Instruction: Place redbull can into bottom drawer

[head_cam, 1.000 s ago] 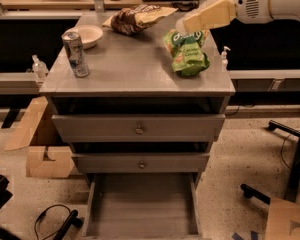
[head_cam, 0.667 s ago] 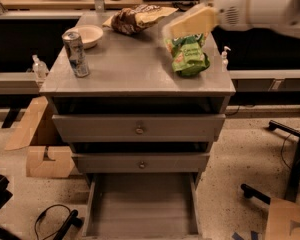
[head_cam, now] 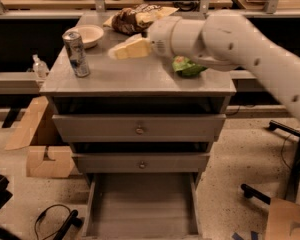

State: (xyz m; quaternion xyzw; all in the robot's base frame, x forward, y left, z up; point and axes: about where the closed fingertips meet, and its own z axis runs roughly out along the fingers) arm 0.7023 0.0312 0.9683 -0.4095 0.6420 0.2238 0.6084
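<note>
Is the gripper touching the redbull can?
Apart. The camera view shows the gripper hovering over the cabinet top, and bare grey surface is plainly visible between it and the redbull can.

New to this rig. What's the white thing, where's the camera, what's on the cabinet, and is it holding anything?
There is one picture from one camera. It looks down at the front of a grey cabinet from above; I can't tell where the camera is mounted.

The big white shape coming in from the right is the robot's single arm. The pale yellowish piece at its end is the claw, its grasping part. It hangs over the middle of the cabinet top.

On the top are a redbull can standing upright at the left, a bowl just behind it, a brown snack bag at the back, and a green bag partly hidden under the arm.

The can stands apart from the claw, not held. The bottom drawer is pulled open, and the two upper drawers are shut.
</note>
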